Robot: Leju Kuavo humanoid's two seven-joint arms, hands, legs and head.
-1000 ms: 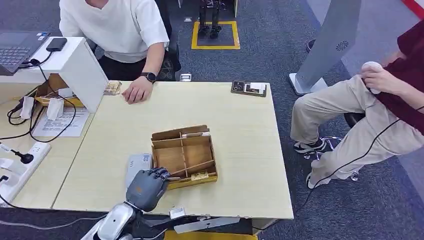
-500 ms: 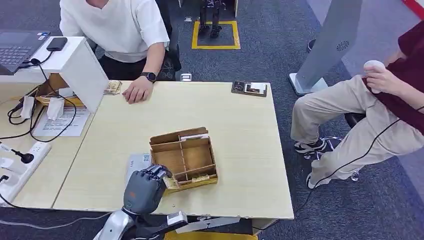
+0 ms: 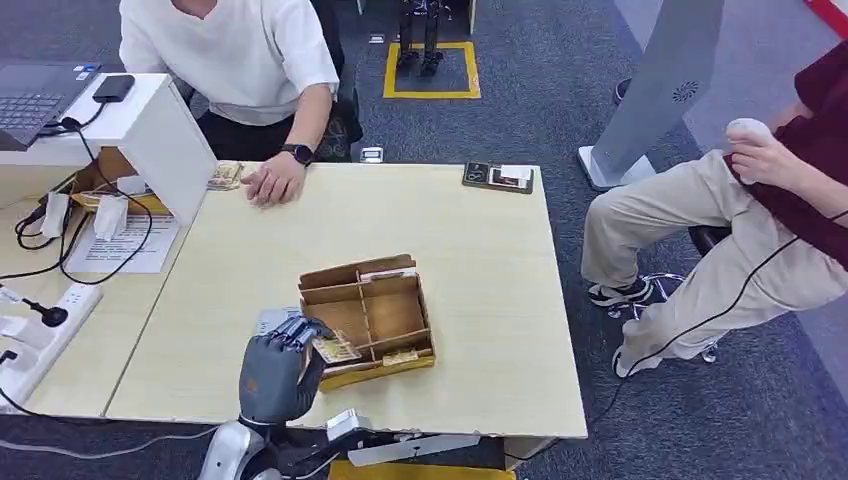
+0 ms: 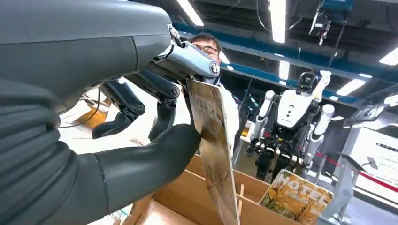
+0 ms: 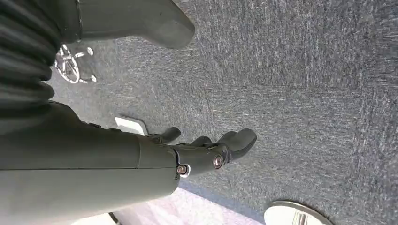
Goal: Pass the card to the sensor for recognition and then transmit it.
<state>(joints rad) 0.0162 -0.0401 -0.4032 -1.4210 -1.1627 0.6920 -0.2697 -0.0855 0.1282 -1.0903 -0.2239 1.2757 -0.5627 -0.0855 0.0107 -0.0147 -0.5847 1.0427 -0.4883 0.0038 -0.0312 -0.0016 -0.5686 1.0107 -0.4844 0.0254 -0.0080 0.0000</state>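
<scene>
My left hand (image 3: 273,372) is at the near left corner of the wooden divided box (image 3: 368,318) and pinches a yellowish printed card (image 3: 335,349) between thumb and fingers, lifted just above the box's front compartment. In the left wrist view the card (image 4: 213,150) stands edge-on between the thumb (image 4: 155,154) and the fingers. Another card (image 4: 296,199) stays in the box's front slot (image 3: 399,354). The flat grey sensor pad (image 3: 272,321) lies on the table just beyond my left hand, partly hidden by it. My right hand (image 5: 202,152) hangs over the carpet, fingers loosely apart, holding nothing.
A person in a white shirt sits at the far side, one hand (image 3: 272,182) on the table beside a stack of cards (image 3: 226,175). A dark tray (image 3: 498,177) lies at the far right edge. Another person (image 3: 760,200) sits to the right. Cables and a power strip (image 3: 40,325) lie on the left.
My left hand has drawn back towards me and risen, pulling a card up out of the box's front compartment. The box shifted slightly to the left early on.
</scene>
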